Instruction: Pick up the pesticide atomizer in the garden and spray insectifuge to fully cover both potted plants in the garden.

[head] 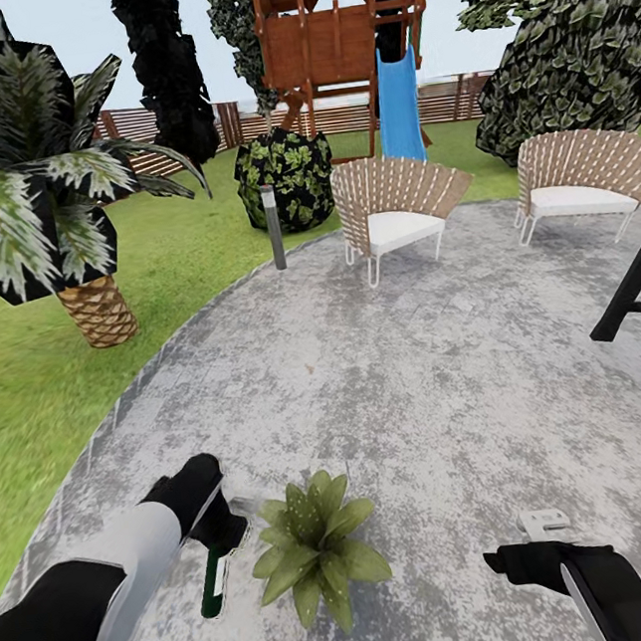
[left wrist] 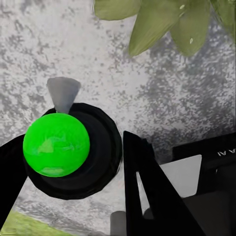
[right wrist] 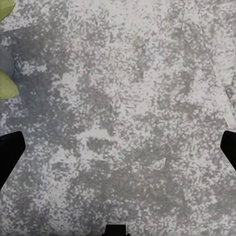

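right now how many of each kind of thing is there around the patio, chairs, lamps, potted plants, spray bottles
wicker chairs: 2
bollard lamp: 1
potted plant: 1
pesticide atomizer: 1, held in the left gripper
total: 5

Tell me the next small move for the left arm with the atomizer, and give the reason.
Probably swing the left gripper slightly toward the potted plant so the spray head faces its leaves, then pull the trigger. The pesticide atomizer is already held in that gripper, hanging just beside the rosette over the patio, and the left wrist view shows leaves close ahead. The right gripper is open and idle.
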